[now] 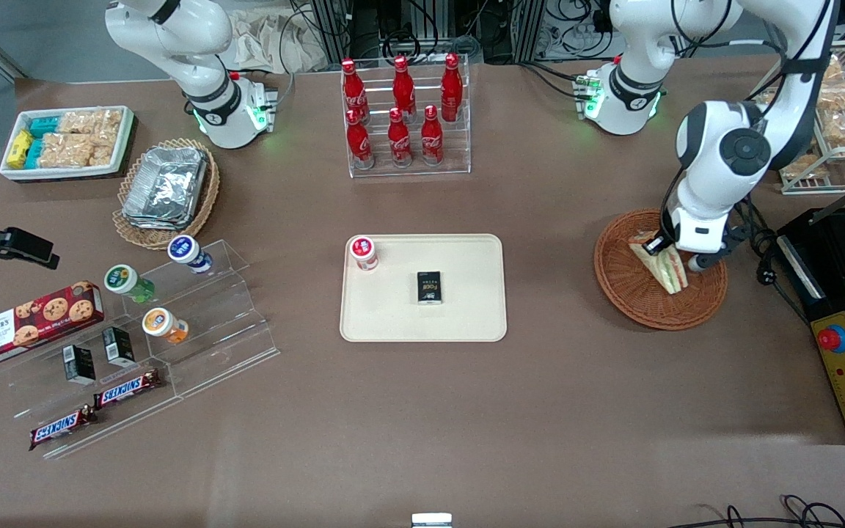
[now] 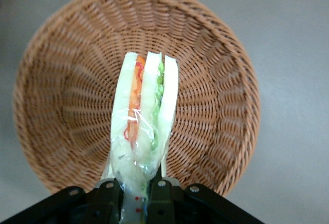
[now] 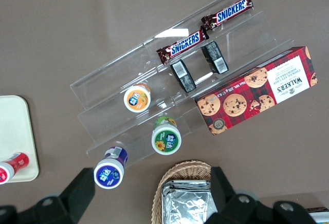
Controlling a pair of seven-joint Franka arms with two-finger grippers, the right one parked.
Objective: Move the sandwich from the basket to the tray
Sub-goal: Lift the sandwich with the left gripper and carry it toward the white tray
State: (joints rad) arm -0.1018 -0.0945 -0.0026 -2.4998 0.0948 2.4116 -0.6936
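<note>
The sandwich [image 1: 661, 265], a plastic-wrapped wedge with pale bread and red, orange and green filling, lies in the reddish-brown wicker basket [image 1: 631, 293]. My left gripper [image 1: 668, 249] is shut on its upper end and holds it slanting in the basket. In the left wrist view the sandwich [image 2: 144, 116] points away from the gripper [image 2: 134, 189] with the basket [image 2: 216, 100] below it. The cream tray [image 1: 466, 315] lies mid-table, toward the parked arm from the basket, with a red-capped jar [image 1: 364, 252] and a small black box [image 1: 430, 287] on it.
A black machine with a red button [image 1: 844, 352] stands beside the basket at the working arm's end. A wire rack of snack packets [image 1: 840, 117] is farther from the camera. A rack of red bottles [image 1: 404, 117] stands farther than the tray. Acrylic steps with snacks [image 1: 173, 323] lie toward the parked arm's end.
</note>
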